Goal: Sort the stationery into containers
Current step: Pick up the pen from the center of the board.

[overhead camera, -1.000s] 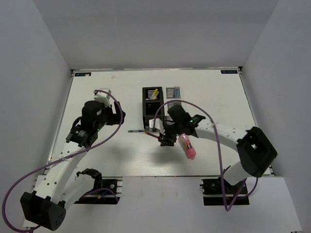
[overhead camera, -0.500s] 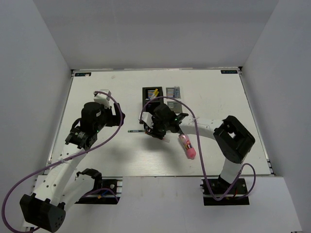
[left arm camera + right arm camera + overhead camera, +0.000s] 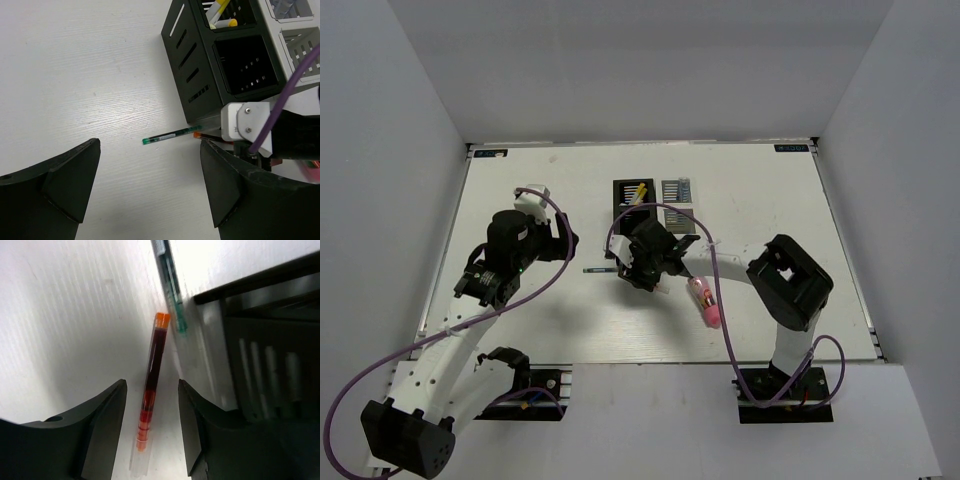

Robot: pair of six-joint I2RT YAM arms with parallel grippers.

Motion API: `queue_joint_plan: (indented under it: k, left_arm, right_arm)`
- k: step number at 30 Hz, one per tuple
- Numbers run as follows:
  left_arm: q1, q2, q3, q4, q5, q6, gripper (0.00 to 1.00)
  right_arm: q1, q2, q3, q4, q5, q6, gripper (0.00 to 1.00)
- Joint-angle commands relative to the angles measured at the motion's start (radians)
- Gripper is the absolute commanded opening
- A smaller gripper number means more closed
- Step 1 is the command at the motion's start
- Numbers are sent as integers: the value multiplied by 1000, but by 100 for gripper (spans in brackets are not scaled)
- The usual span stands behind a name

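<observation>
Straddling one red pen [image 3: 152,385], right pincer [image 3: 150,407] stands open; one dark pen [image 3: 172,135] lies beside four bins [image 3: 190,65]; left pincer [image 3: 150,200] wide over open tabletop [image 3: 75,60].

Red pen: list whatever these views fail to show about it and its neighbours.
- Right wrist view: the red pen is blurred at its near end; the dark pen is cut off by the top edge.
- Left wrist view: only the red pen's orange tip and part of its dark barrel show; the right arm hides the rest. The white bins run off the frame.
- Top view: the right arm covers the red pen except its clear end.
</observation>
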Motion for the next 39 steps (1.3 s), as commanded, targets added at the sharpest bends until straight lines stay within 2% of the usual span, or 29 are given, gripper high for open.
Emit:
queue_joint_plan:
  k: [1, 6, 9, 14, 18, 23, 27, 30, 31, 35, 39]
  left_arm:
    - [1, -14, 1, -2, 25, 19, 91]
    - [1, -5, 1, -2, 34, 19, 92]
    - [1, -5, 1, -2, 34, 19, 92]
    - [1, 13, 1, 7, 66, 19, 92]
    - [1, 32, -8, 16, 75, 28, 92]
    - [1, 32, -17, 25, 75, 28, 92]
    - [1, 32, -17, 35, 75, 37, 92]
    - [1, 41, -26, 35, 75, 37, 90]
    - [1, 41, -26, 35, 75, 37, 85]
    - [-8, 70, -35, 44, 75, 37, 84]
    - [-8, 88, -35, 44, 75, 28, 86]
  right_arm:
    - [4, 21, 18, -30, 13, 12, 50]
    - [-1, 21, 7, -35, 16, 14, 49]
    - [1, 27, 7, -46, 15, 12, 42]
    - [1, 46, 18, -130, -66, -16, 14]
    - [1, 27, 16, -223, -181, -66, 0]
    - [-1, -40, 25, -328, -318, -147, 0]
    - [-2, -219, 44, -386, -405, -201, 0]
    - [-4, -342, 74, -389, -406, -203, 0]
    - [-5, -388, 86, -382, -397, -200, 0]
    - [-28, -496, 111, -322, -351, -191, 0]
    - [-67, -583, 52, -112, -288, -164, 0]
